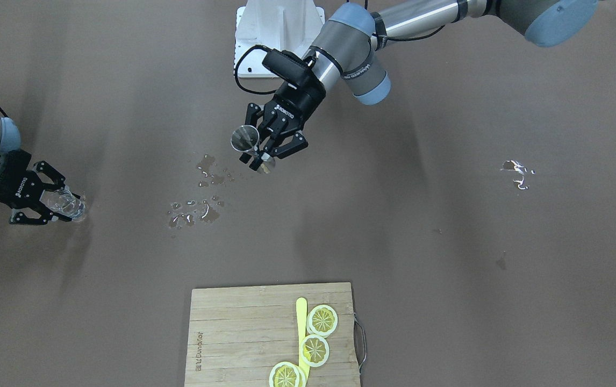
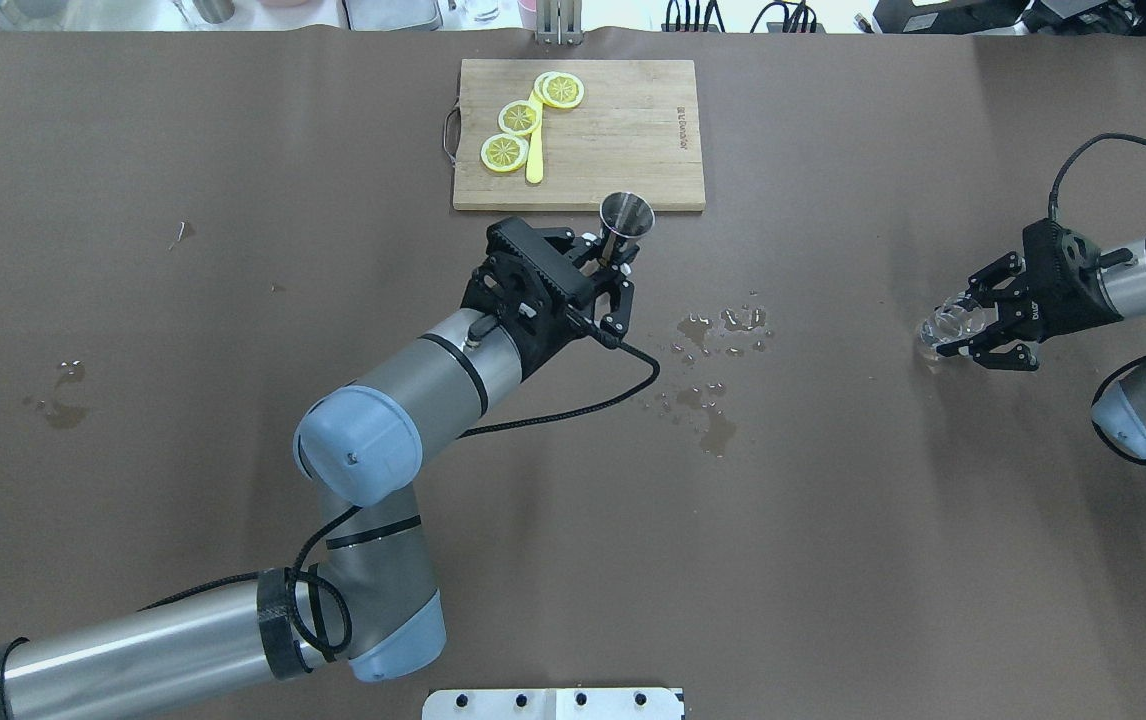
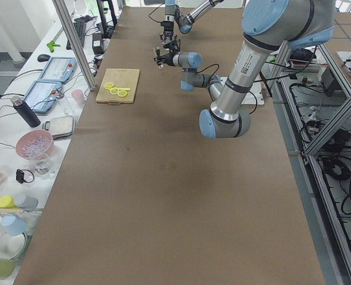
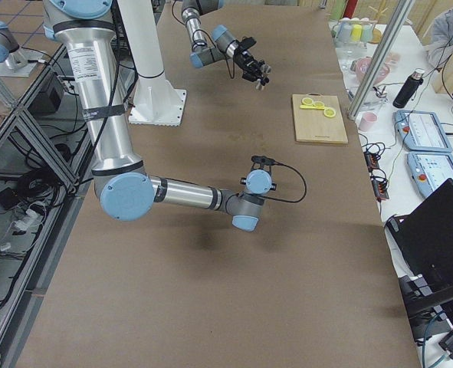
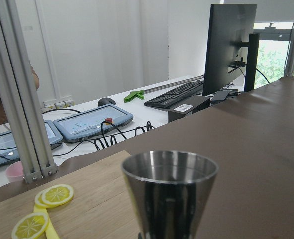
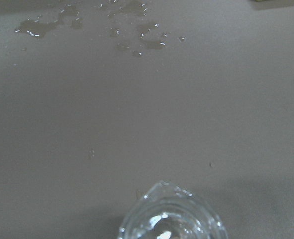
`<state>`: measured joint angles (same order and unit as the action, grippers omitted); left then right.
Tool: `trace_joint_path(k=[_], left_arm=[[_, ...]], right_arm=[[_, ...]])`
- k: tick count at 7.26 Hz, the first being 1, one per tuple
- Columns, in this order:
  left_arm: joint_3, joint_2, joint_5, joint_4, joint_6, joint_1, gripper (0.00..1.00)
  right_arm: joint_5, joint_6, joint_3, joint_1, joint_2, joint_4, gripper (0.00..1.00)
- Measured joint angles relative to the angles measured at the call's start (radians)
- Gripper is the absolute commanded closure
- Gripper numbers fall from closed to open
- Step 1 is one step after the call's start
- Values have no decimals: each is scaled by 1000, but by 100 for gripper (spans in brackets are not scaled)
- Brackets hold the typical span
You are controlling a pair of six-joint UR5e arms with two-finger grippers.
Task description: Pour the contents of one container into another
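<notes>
- Two containers are in my hands, well apart: the left gripper (image 1: 259, 153) pinches a steel jigger (image 1: 245, 138) at its narrow waist, and the right gripper (image 1: 65, 208) is closed around a clear glass (image 6: 170, 219).
- I hold the jigger raised above the middle of the table, roughly upright, which I judge keeps whatever is in it from running out before it reaches the glass. I cannot tell from the wrist view whether it holds liquid.
- Gripping the waist leaves the jigger's rim free all round, so either side could serve as the pouring lip.
- The glass sits low at my right end of the table, mouth up. I cannot tell whether its base touches the tabletop. Holding it should steady it as the receiver.
- Between the two lies spilled water (image 1: 200, 207), with a smaller wet patch (image 1: 517, 173) off toward my left end. A wet surface could let a set-down glass slide.
- Bare brown table (image 1: 448, 269) separates the jigger from the glass, so nothing stands in the path across.
- Across the table from me lies the cutting board (image 1: 233, 333) with lemon slices (image 1: 322, 320) and a yellow knife (image 1: 301, 322), well clear of both grippers.
</notes>
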<state>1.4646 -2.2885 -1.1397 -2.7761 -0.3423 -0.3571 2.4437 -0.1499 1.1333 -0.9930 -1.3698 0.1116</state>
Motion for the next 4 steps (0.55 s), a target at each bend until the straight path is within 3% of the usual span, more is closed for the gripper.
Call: trace_joint_path(k=[4], left_arm=[[-73, -10, -13, -83, 121, 84, 100]], right_arm=[[38, 40, 117, -27, 11, 41, 100]])
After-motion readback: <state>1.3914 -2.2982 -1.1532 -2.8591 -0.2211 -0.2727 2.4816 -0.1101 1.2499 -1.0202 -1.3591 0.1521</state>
